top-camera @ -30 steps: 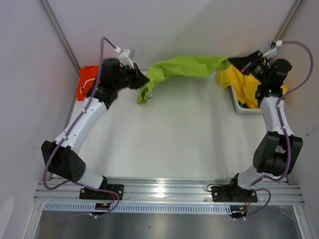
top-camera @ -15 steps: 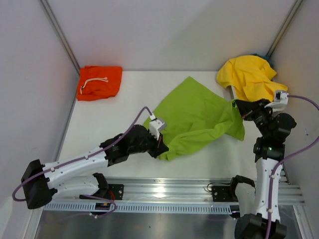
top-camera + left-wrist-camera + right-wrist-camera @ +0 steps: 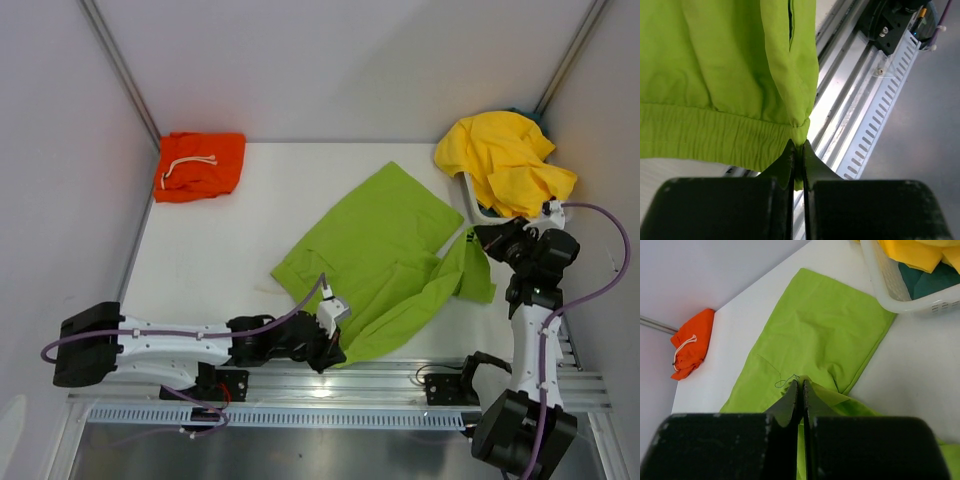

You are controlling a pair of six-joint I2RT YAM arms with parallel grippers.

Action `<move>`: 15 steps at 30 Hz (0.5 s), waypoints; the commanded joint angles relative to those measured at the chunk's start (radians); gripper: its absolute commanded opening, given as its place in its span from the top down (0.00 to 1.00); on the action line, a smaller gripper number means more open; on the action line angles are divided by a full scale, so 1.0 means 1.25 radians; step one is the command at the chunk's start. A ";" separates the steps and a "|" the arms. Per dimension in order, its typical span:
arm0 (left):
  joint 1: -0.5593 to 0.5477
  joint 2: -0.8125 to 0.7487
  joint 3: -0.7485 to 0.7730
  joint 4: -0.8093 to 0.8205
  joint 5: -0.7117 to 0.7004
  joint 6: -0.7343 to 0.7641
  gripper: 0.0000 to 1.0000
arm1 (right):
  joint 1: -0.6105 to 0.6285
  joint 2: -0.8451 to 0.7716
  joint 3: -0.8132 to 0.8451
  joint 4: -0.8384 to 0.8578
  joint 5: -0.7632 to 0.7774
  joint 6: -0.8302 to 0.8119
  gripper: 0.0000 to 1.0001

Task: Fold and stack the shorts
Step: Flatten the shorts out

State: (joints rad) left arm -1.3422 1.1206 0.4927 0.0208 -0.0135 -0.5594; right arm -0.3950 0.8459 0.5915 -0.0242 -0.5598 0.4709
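Yellow shorts (image 3: 505, 160) cover most of the basket (image 3: 885, 285).

The flat white table (image 3: 220, 250) carries folded orange fabric shorts (image 3: 200, 165) in its far left corner, lime green fabric shorts (image 3: 385, 245) spread across the middle, and a white plastic basket (image 3: 880, 275) at far right.

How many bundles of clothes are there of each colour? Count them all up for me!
orange shorts: 1
lime green shorts: 1
yellow heap: 1 (I cannot tell how many pieces are in it)
teal cloth, down in the basket: 1
Total: 4
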 commanded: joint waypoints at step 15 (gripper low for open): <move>-0.153 -0.098 0.012 -0.010 -0.178 -0.152 1.00 | 0.008 0.201 0.182 0.147 -0.096 -0.054 1.00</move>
State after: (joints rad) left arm -1.5253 1.0920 0.4862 0.0582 -0.1638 -0.6823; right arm -0.3923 1.0657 0.7483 0.0566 -0.6216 0.4461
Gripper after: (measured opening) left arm 0.015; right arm 0.010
